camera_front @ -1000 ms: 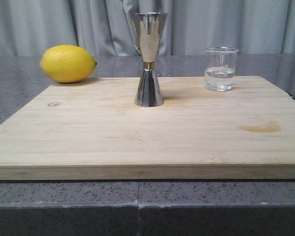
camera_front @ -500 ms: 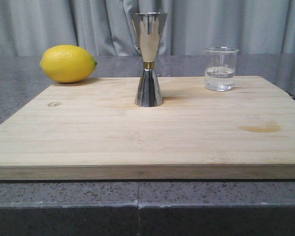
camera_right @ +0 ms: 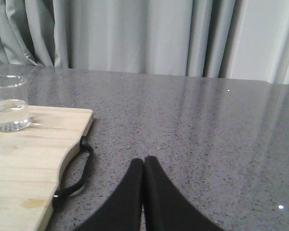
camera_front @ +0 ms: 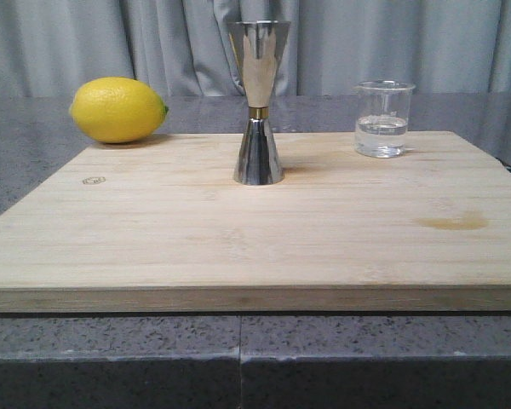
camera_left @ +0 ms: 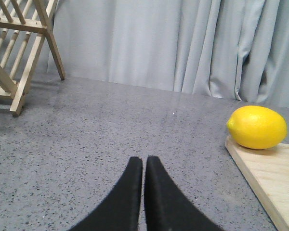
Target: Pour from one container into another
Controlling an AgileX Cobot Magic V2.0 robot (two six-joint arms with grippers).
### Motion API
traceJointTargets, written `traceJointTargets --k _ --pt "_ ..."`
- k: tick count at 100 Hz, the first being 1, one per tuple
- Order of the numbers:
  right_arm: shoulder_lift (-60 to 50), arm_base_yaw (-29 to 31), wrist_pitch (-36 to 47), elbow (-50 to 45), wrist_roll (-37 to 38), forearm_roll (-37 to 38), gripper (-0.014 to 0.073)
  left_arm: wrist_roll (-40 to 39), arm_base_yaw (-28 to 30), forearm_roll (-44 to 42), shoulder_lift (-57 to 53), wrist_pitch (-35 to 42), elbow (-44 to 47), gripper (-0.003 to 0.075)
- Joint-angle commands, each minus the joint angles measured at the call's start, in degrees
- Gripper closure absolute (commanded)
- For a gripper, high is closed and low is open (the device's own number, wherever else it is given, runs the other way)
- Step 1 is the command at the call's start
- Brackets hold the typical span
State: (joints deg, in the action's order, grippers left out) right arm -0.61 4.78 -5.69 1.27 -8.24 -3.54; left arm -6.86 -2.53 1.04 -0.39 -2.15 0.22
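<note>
A small clear glass beaker [camera_front: 383, 119] with some clear liquid stands upright near the far right of the wooden board [camera_front: 255, 230]; the right wrist view also shows the beaker [camera_right: 8, 103]. The tall steel jigger [camera_front: 257, 102] with a gold waist band stands upright at the board's far middle. Neither arm appears in the front view. My left gripper [camera_left: 144, 160] is shut and empty over the grey counter, left of the board. My right gripper [camera_right: 144, 160] is shut and empty over the counter, right of the board.
A yellow lemon [camera_front: 117, 110] lies off the board's far left corner, and the lemon [camera_left: 256, 127] also shows in the left wrist view. A wooden rack [camera_left: 19, 43] stands further left. A black strap loop [camera_right: 77, 168] hangs from the board's right edge. Grey curtains close the back.
</note>
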Motion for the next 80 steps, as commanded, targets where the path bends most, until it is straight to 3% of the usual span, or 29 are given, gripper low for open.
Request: traceJointTargets --k 1,27,50,62,80 --pt "-0.8 0.4 0.5 4.8 0.0 -0.1 0.0665 0.1 0.1 0.4 -1.2 3.3 -2.0 0.0739" --pt "4.2 0.4 -5.2 14.0 0.0 -0.6 0.0665 0.1 0.1 0.9 3.1 -2.7 -11.2 0.0739" --pt "11.2 0.4 -5.4 22.0 0.0 -3.4 0.0665 0.1 -0.3 9.4 13.1 -11.2 -22.7 0.0739" --pt "15.2 0.4 -5.8 25.4 0.0 -3.4 0.0665 0.8 -2.5 10.7 19.2 -15.6 -29.5 0.0738" --pt "21.1 0.4 -8.2 29.1 0.0 -3.4 0.0666 8.3 -8.9 13.6 27.4 -16.6 -37.4 0.0738"
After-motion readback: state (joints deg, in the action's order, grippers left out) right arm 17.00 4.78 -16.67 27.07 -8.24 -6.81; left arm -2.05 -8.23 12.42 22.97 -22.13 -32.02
